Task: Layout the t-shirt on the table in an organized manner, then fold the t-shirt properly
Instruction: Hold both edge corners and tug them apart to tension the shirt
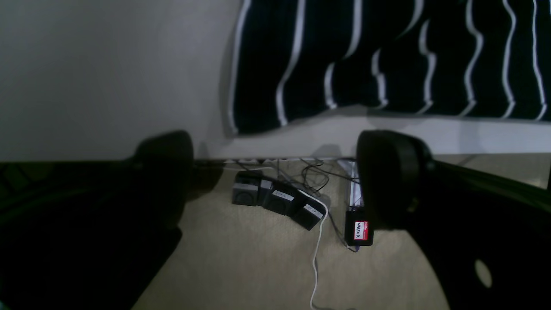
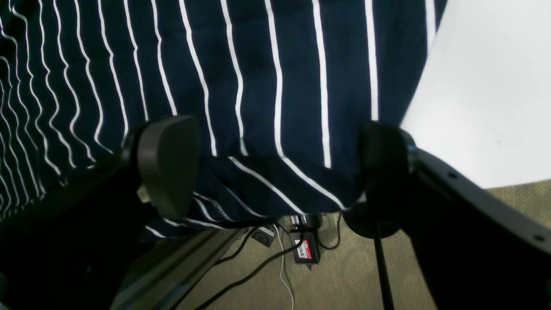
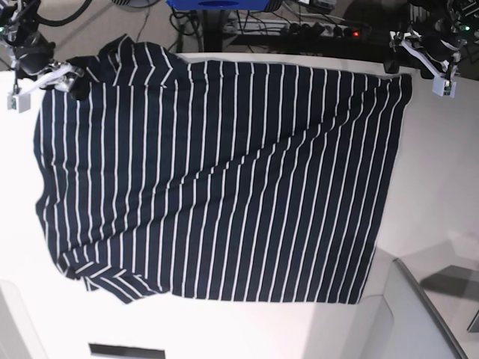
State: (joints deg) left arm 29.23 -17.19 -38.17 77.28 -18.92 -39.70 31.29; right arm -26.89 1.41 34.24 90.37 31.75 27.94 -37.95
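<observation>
T-shirt (image 3: 217, 179) flat on table (image 3: 434, 194); both end effectors released: left (image 1: 275, 172), right (image 2: 280, 168). Regrasp hem corners squarely before folding.

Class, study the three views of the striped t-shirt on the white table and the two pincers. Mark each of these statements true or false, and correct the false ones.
1. The t-shirt lies spread flat on the table. True.
2. The left pincer is clamped on the cloth. False: its jaws stand apart with nothing between them, beside the shirt's edge.
3. The shirt has thin white stripes on dark cloth. True.
4. The shirt is folded in half. False: it lies open, unfolded.
5. The right pincer is open over a folded-over bit of cloth at the table's edge. True.
</observation>
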